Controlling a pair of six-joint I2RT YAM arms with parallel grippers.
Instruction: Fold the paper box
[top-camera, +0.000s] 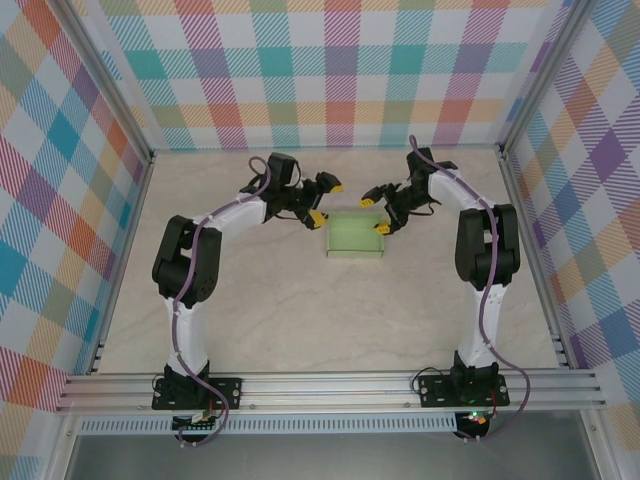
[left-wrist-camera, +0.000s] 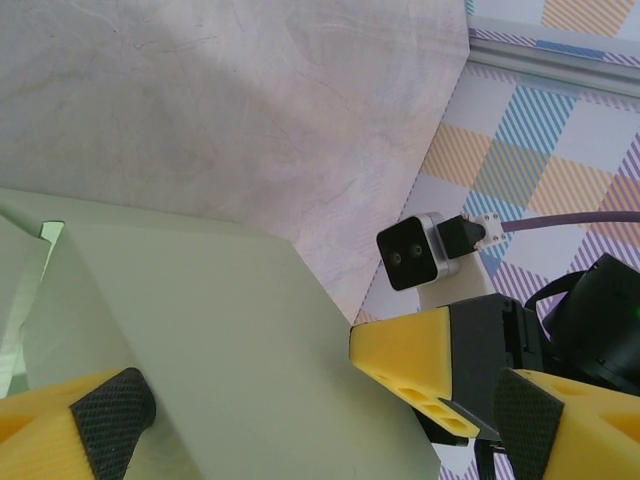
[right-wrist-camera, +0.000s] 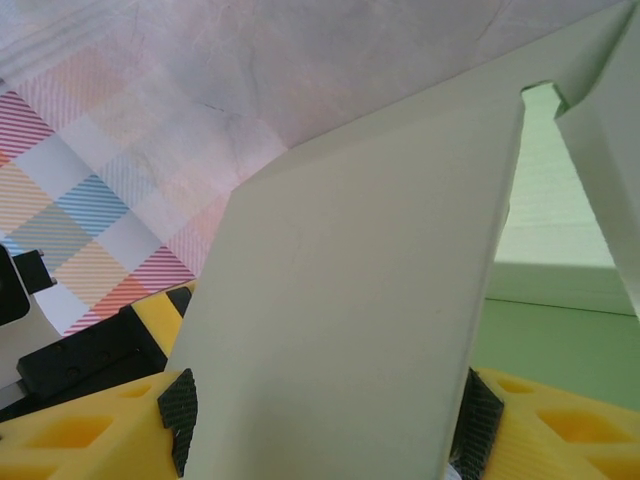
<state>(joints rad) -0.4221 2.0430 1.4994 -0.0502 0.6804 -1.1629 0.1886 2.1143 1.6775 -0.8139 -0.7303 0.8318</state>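
The paper box (top-camera: 355, 238) lies on the table (top-camera: 300, 330) at mid-width, nearer the far edge than the near one. It is partly formed: a flat green floor with pale walls raised around it.

The left gripper (top-camera: 327, 201) sits at the box's far-left corner with its jaws spread wide. In the left wrist view a pale card panel (left-wrist-camera: 230, 340) runs between the fingers, which do not close on it.

The right gripper (top-camera: 374, 214) sits at the box's right edge, jaws also wide. In its wrist view an upright panel (right-wrist-camera: 350, 300) spans the gap from one pad (right-wrist-camera: 178, 415) to the other. Whether the pads touch the card cannot be told.

The arms flank the box from opposite sides, probably so that one steadies a wall while the other folds. The step in hand appears to be folding the far lid panel over the box; the box is not yet closed.
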